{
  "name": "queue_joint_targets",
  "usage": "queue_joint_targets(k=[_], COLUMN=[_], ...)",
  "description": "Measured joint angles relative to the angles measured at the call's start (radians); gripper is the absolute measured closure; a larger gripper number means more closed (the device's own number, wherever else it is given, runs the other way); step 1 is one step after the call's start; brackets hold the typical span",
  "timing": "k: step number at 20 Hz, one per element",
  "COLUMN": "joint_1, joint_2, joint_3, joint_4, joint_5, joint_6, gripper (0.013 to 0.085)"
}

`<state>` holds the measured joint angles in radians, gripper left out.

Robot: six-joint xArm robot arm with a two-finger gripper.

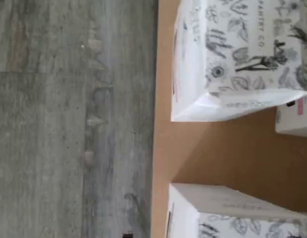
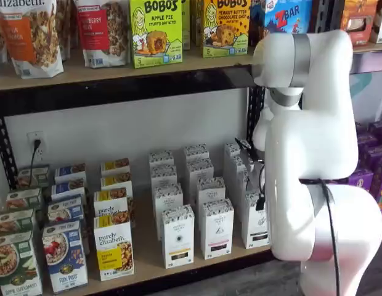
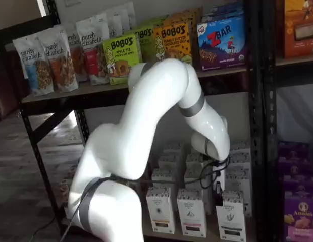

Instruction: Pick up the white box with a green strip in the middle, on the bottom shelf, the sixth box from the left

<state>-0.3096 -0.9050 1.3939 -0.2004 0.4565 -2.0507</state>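
We saw white arm [image 3: 146, 136] arched in front of shelves, hiding much of bottom shelf [image 3: 207, 233]. Three white cartons stood at front there: left [image 3: 160, 209], middle [image 3: 191, 212], right [image 3: 231, 214], more rows behind. Black cable [image 3: 209, 174] looped at wrist. Gripper visible. Upper shelf held granola bags [image 3: 45, 63], Bobo's boxes [image 3: 121, 55], Zbar box [image 3: 220, 43].

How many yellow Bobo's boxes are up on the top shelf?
2. An apple pie Bobo's box sits left of a peanut butter Bobo's box, side by side on the top shelf. More may hide behind them.
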Motion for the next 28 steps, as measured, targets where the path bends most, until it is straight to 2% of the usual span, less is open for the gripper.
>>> queue_joint_targets(k=[7, 12, 17, 21, 24, 27, 28], joint_1=[0.001, 0.005, 0.003, 0.004, 0.009, 0.01, 0.011], joint_2=[-0.08, -0.133, -0.18, -0.21, -0.224, -0.229, -0.231], joint_3=[0.095, 0.161, 0.226, 0.265, 0.278, 0.284, 0.286], joint_4=[0.081, 0.161, 0.273, 0.328, 0.354, 0.352, 0.349], joint_5=[0.005, 0.023, 0.06, 0.078, 0.08, 0.083, 0.084], joint_6=[0.073, 0.147, 0.243, 0.291, 0.318, 0.318, 0.315], gripper=[0.013, 0.013, 0.013, 0.013, 0.013, 0.013, 0.017])
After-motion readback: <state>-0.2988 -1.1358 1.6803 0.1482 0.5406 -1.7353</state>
